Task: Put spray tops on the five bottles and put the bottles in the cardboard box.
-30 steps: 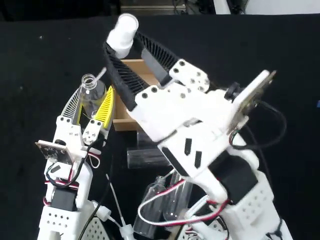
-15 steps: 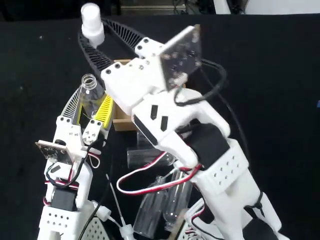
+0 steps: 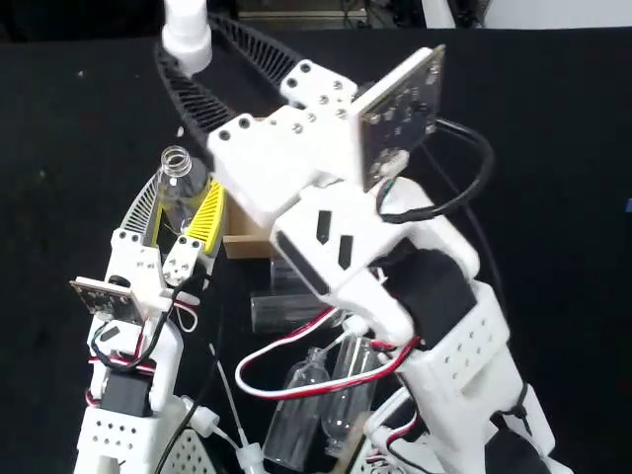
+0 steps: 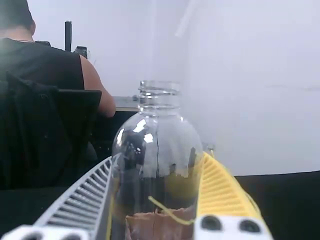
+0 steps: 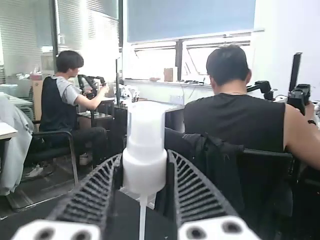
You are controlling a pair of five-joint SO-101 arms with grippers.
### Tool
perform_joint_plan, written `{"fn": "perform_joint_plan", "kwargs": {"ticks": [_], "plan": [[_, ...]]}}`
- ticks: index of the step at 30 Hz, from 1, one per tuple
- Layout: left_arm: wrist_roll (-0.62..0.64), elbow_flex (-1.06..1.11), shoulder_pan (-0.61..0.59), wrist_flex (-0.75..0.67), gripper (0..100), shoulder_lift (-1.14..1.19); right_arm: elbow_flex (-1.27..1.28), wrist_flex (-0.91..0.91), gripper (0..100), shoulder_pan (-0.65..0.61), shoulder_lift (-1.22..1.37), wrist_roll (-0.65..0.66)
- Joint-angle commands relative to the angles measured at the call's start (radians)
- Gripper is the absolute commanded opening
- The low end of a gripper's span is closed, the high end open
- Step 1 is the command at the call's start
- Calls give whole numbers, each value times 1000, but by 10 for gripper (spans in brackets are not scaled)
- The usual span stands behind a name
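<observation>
My left gripper is shut on a clear bottle, held upright with its open neck bare; in the left wrist view the bottle stands between the grey and yellow fingers. My right gripper is shut on a white spray top, raised above and a little behind the bottle. In the right wrist view the spray top sits upright between the black ribbed fingers, its thin tube hanging down. The cardboard box lies to the right of the bottle, mostly hidden by the right arm.
Four more clear bottles lie on the black table near the arm bases. A loose spray top with its tube lies by the left arm's base. The right arm's body covers the table's middle.
The right gripper has shifted a little to the left with the spray top. The left arm and its bottle have stayed still.
</observation>
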Motion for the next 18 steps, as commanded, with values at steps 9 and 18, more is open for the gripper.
{"fn": "perform_joint_plan", "kwargs": {"ticks": [9,18], "plan": [[5,21,-5,-71,30,-9,87,2,15,-17,4,9],[5,21,-4,-69,30,-9,188,3,16,-18,-2,9]]}}
